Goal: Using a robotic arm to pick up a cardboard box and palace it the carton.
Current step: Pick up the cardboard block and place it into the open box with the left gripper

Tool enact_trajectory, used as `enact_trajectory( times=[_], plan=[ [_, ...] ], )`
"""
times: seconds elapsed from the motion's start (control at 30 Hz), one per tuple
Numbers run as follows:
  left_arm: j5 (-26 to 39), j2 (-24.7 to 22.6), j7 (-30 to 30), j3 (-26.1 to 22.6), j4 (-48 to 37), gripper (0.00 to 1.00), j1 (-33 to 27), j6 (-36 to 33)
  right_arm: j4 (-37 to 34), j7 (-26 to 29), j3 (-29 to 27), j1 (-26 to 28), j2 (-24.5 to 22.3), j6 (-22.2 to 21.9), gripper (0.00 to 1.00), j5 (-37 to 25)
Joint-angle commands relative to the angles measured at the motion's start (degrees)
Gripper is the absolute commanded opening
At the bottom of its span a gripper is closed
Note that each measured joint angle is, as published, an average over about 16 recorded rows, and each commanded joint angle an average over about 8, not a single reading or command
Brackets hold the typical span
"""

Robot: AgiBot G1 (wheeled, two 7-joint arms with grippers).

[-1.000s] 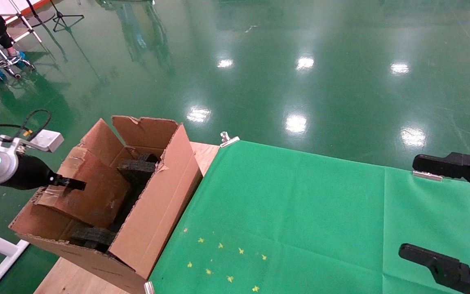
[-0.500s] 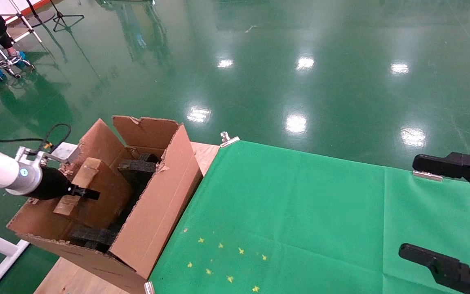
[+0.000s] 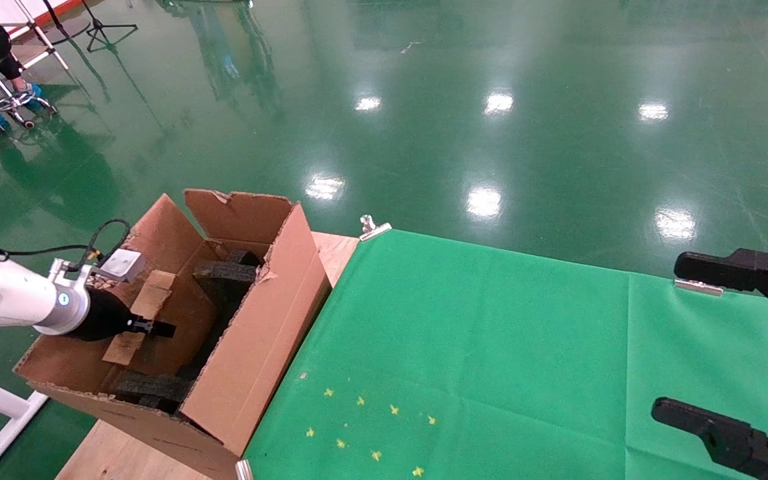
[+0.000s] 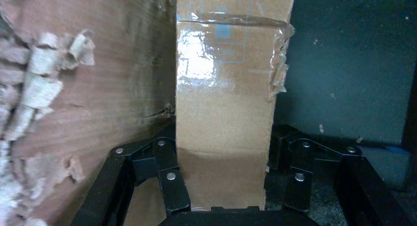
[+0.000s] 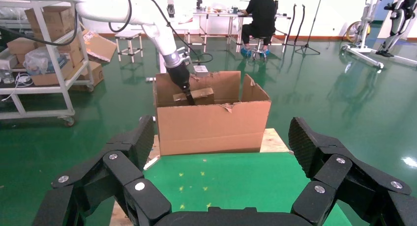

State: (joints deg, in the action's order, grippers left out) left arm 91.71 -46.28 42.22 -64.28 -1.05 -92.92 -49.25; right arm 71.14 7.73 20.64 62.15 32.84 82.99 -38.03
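Reaching down into the carton (image 3: 251, 347) from the robot's left side, the robotic arm (image 3: 4, 300) carries the cardboard box (image 3: 141, 315) in the left pincer (image 3: 157, 328). The left pincer is closed onto the box: the left wrist view shows its black linked fingers (image 4: 169, 179) pressed against both broad sides of the box, with the glossy clear tape (image 4: 223, 56) across the far part of it. The cardboard box stands on edge, tilted, inside the carton's opening, close to the carton's ragged left wall (image 4: 83, 103), which fills one side of the left wrist view. Whether the box touches that wall or the carton's bottom cannot be told.

Black foam blocks (image 3: 224, 275) sit inside the carton, one toward the far end and another (image 3: 147, 387) at the near end, with the box between them. The carton stands on the wooden tabletop (image 3: 334, 250), at its left edge, just beside the green cloth (image 3: 491, 347) that covers the rest of it. Small yellow marks (image 3: 371, 427) dot the near part of the cloth, and metal clips (image 3: 372, 227) hold its far edge.

The right pincer (image 3: 737, 353) hangs over the right edge of the green cloth, well apart from the carton, with its black fingers (image 5: 123, 172) spread wide and nothing between them. From the right wrist view, the carton (image 5: 211, 120) faces the camera with the arm (image 5: 172, 64) entering it from above.
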Motion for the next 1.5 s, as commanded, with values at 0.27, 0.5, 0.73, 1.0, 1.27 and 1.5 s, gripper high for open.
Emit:
enact_trajectory(
  times=[0.27,0.5,0.73,1.0,1.27,1.5],
  plan=[
    [-0.5,-0.3,0.7,0.3,-0.2,1.0,0.9,0.7,0.0,0.0,0.0,0.0,0.0,0.0,1.0,0.0],
    [-0.3,-0.1,0.5,0.2,-0.1,1.0,0.5,0.4,0.0,0.0,0.0,0.0,0.0,0.0,1.0,0.0],
    [-0.1,0.3,0.1,0.1,0.2,1.0,-0.5,0.4,0.0,0.0,0.0,0.0,0.0,0.0,1.0,0.0],
    [0.5,0.3,-0.1,-0.4,0.5,1.0,-2.1,0.2,0.0,0.0,0.0,0.0,0.0,0.0,1.0,0.0],
    [0.0,1.0,-0.5,-0.1,1.8,1.0,-5.3,-1.2,0.0,0.0,0.0,0.0,0.0,0.0,1.0,0.0],
    [-3.4,3.8,-0.6,2.3,5.3,1.0,-11.6,-6.0,0.0,0.0,0.0,0.0,0.0,0.0,1.0,0.0]
  ],
)
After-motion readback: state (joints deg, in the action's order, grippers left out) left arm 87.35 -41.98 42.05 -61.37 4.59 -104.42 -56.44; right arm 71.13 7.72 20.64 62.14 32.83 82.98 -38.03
